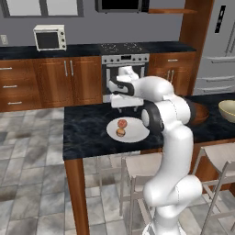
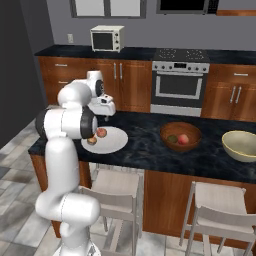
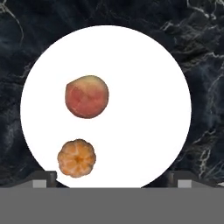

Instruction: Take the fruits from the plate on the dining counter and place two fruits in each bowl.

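On the plate the reddish-pink fruit and orange-tan fruit lie apart, bare white all round them. The table between plate and wooden bowl lies open.

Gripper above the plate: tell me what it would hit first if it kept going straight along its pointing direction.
Probably bare plate. The open gripper points down at it, and the reddish-pink fruit and orange fruit lie off to one side of that line; depth is uncertain.

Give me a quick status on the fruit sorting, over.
Hand open, empty, above plate. Two fruits on it: reddish one, orange one. Wooden bowl holds two, cream bowl looks empty. Nothing blocking.
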You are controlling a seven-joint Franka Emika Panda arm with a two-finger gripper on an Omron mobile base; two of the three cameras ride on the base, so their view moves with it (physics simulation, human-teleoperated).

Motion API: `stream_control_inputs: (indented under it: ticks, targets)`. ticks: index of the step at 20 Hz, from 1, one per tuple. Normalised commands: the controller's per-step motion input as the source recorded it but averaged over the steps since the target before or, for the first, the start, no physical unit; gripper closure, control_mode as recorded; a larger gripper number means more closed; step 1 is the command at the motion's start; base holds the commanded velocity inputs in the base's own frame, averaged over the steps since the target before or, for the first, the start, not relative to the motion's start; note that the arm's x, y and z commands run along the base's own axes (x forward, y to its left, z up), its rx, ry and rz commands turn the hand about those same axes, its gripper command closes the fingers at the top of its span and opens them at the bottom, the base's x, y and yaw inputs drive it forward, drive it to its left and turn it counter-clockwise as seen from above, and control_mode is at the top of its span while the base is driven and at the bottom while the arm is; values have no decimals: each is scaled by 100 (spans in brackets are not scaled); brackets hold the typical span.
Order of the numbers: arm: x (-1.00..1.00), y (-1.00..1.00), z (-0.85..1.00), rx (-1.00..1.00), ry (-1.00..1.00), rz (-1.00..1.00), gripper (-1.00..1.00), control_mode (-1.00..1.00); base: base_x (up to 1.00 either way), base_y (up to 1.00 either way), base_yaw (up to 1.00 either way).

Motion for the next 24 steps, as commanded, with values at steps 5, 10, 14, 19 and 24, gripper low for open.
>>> stream_control_inputs:
  ticks: [5,10,14,19,24]
  targets:
    - [16,26,-11,9,0,9,-100,-100,0,0,0]
    - [24,-1,-11,5,6,3,-100,-100,0,0,0]
    - [36,-4,-31,0,6,0,-100,-100,0,0,0]
    - [16,0,-36,0,11,0,-100,-100,0,0,0]
    - [24,0,-41,0,8,0,-100,-100,0,0,0]
